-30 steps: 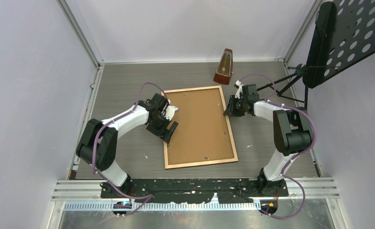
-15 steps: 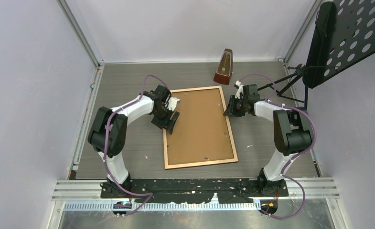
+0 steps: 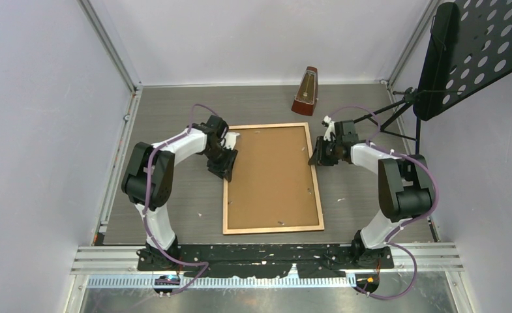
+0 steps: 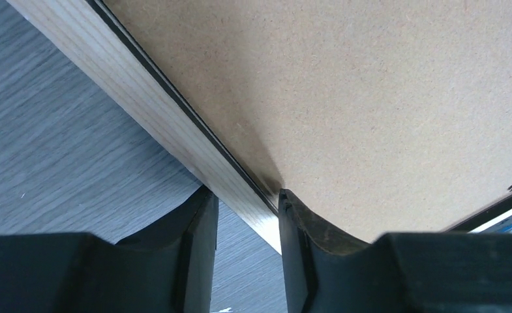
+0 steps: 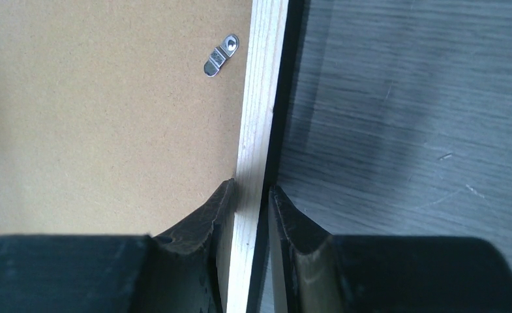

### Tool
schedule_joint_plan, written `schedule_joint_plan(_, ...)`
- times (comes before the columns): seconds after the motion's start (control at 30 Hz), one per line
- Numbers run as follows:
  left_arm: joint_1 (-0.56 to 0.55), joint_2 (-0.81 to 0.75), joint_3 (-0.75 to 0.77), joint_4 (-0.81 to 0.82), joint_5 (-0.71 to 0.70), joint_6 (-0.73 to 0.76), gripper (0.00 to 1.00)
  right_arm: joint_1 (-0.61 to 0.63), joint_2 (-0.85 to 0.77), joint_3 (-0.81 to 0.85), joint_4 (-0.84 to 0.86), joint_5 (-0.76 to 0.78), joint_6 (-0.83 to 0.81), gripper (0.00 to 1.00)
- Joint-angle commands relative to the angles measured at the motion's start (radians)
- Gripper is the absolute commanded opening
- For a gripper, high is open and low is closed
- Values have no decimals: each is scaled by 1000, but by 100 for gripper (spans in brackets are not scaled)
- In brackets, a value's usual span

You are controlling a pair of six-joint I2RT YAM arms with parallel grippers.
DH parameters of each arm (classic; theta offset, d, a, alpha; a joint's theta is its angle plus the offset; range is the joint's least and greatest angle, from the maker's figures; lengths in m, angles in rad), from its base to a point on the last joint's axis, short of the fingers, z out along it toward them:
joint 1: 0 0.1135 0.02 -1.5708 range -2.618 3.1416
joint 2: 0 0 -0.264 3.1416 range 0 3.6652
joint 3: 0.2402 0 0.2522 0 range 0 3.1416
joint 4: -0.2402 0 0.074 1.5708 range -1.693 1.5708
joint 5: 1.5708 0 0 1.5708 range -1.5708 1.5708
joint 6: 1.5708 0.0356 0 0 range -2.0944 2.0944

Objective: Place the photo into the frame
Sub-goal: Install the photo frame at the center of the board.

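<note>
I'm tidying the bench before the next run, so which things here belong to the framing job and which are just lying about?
Job: frame, backing board inside it, left gripper, right gripper.
Lying about: metronome, music stand.

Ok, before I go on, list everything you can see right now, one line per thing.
frame: one, light wood rim, flat on the table centre, rear face up
backing board: one, brown, lying inside the frame
turn clip: one clear, silver, on the backing board by the right rim; any others too small to count
photo: none in view
metronome: one, reddish brown, far edge of the table
music stand: one, black with holes, far right
table: one, grey wood grain
cables: two, purple, along the arms
arms: two, white and black, either side of the frame
left pincer: one, black, straddling the left rim
right pincer: one, black, shut on the right rim
</note>
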Motion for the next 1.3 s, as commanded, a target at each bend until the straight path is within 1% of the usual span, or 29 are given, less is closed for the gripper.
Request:
schedule_joint_plan(0.0, 1, -2, 1, 9, 38, -13, 35, 0, -75, 0, 12, -34, -17, 11)
schedule_joint_plan(0.03, 3, -4, -3, 12, 43, -13, 32, 0, -79, 0, 13, -28, -17, 14)
schedule_joint_plan(0.07, 3, -6, -7, 15, 47, -13, 29, -1, -81, 0, 14, -26, -17, 20)
schedule_joint_plan(0.1, 4, -8, -11, 20, 49, -13, 26, 1, -86, 0, 15, -21, -20, 24)
schedule_joint_plan(0.13, 5, -9, -16, 23, 53, -13, 23, 1, -87, 1, 16, -18, -20, 32)
schedule_joint_plan(0.17, 6, -9, -19, 26, 55, -14, 23, 2, -89, 3, 16, -10, -20, 36)
schedule_joint_plan(0.2, 6, -9, -19, 27, 58, -15, 22, 2, -88, 5, 17, -7, -20, 42)
schedule_joint_plan(0.23, 6, -9, -20, 28, 61, -15, 20, 1, -87, 11, 17, -4, -20, 45)
schedule_joint_plan(0.27, 6, -9, -22, 30, 65, -15, 18, 1, -84, 15, 18, -3, -18, 51)
schedule_joint_plan(0.37, 6, -5, -23, 30, 72, -15, 15, 6, -65, 40, 15, 5, -16, 60)
schedule_joint_plan(0.43, 6, -2, -24, 32, 76, -16, 13, 10, -46, 61, 12, 15, -15, 62)
schedule_joint_plan(0.6, 6, 1, -25, 33, 84, -17, 9, 17, 21, 130, 5, 36, -2, 64)
schedule_joint_plan(0.7, 6, -1, -25, 35, 86, -14, 0, 21, 68, 183, 4, 40, 13, 64)
schedule_joint_plan(0.93, 6, -3, -25, 38, 88, -14, 0, 53, 143, 267, -23, 100, 23, 62)
schedule_joint_plan(1.27, 6, -1, -26, 40, 95, -12, 0, 116, 169, 279, -45, 231, -1, 57)
